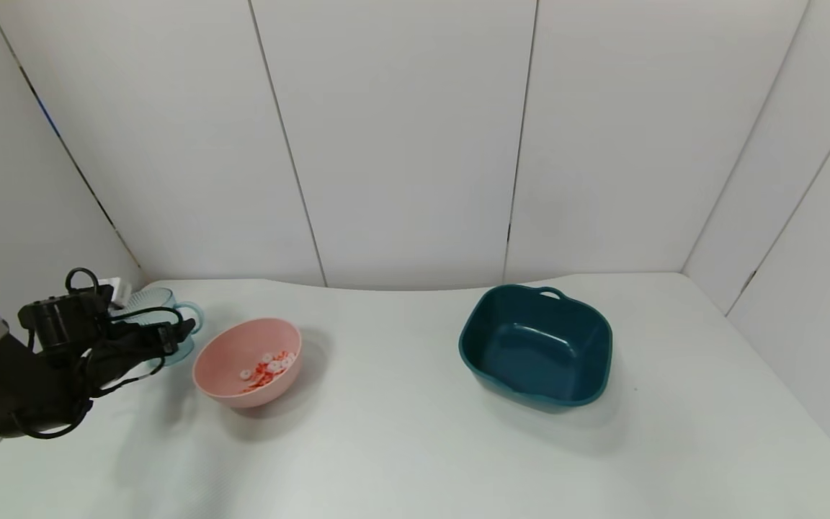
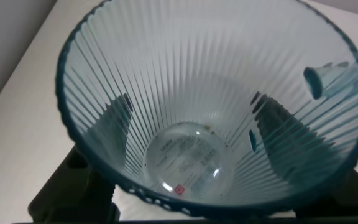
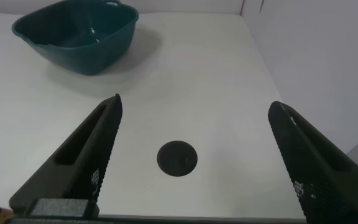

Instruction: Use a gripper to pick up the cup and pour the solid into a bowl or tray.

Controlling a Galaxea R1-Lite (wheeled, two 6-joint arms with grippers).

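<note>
Left gripper (image 1: 159,335) is opening around the cup (image 1: 163,324) at the table's (image 1: 400,447) far-left edge, just beside the bowl (image 1: 248,362). The left wrist view looks straight into the cup (image 2: 210,106): 2 dark fingers (image 2: 291,140) stand open on either side of its ribbed wall, nothing inside. The head view alone shows the solid (image 1: 269,366), red and white rings lying in the pink bowl. A teal basin (image 1: 536,346) sits well apart to the right. The right wrist view gives the right gripper (image 3: 194,165) spread wide above bare table, the basin (image 3: 76,34) beyond it.
</note>
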